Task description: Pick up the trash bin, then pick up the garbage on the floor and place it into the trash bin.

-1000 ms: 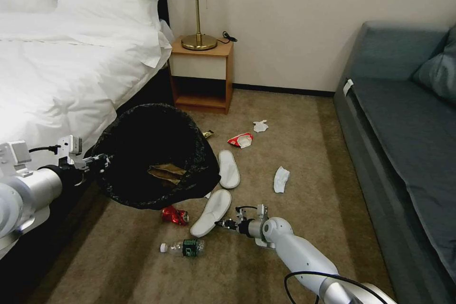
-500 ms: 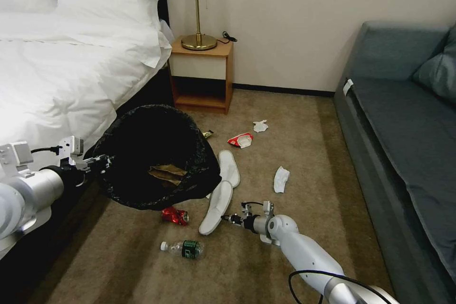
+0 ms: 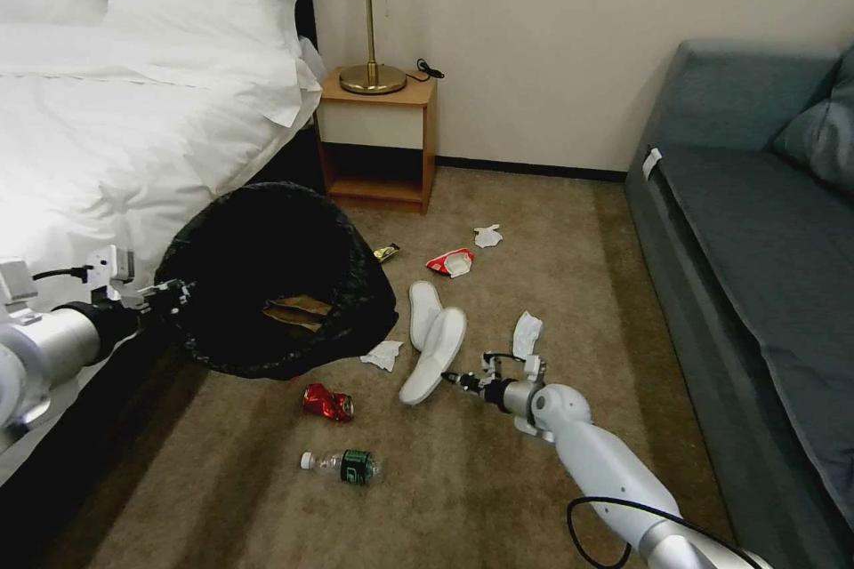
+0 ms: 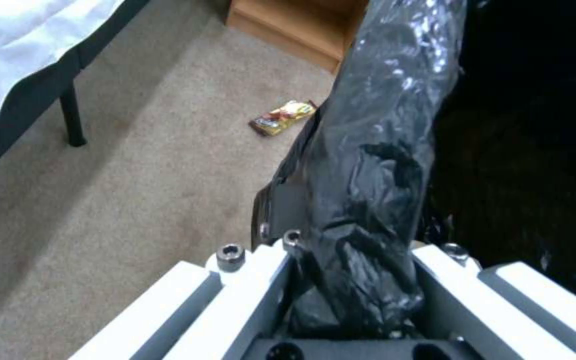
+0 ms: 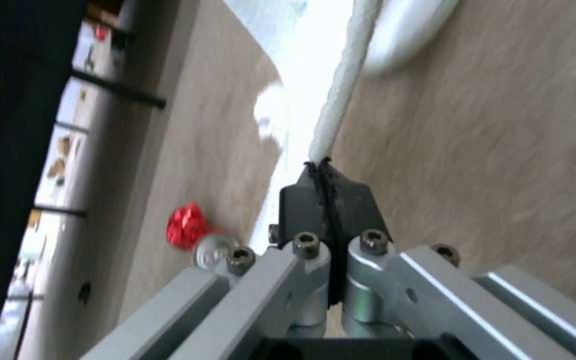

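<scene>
The trash bin [image 3: 267,284], lined with a glossy black bag, hangs above the carpet [image 3: 551,284] beside the bed [image 3: 116,133], its wide mouth tipped toward the camera in the head view. Tan paper [image 3: 298,313] lies inside it. The left gripper [image 3: 165,295] holds the bin at its 9 o'clock rim; in the left wrist view the jaws are closed on a bunched fold of the black bag [image 4: 361,210] over the rim.

At the bin's 4 o'clock, a white slipper [image 3: 433,366] is lifted off the carpet, pinched at its edge by the right gripper [image 3: 455,379]; the right wrist view shows the jaws shut on the thin white edge of that slipper [image 5: 345,100]. A second slipper [image 3: 422,311] lies flat on the carpet, partly under the first. A crumpled tissue [image 3: 383,355] sits just below the bin's 5 o'clock rim, and a crushed red can [image 3: 326,402] lies at the bin's 6 o'clock, with a clear green-labelled bottle [image 3: 345,465] beyond it, nearer the robot. Another tissue [image 3: 527,333] rests just beside the right gripper's wrist. Farther off, toward the nightstand [image 3: 378,142] at 12 o'clock, lie a gold-brown snack packet [image 3: 385,252], a red-and-white wrapper [image 3: 451,262] and a small white tissue [image 3: 487,236]. A grey sofa [image 3: 756,240] stands at 3 o'clock.
</scene>
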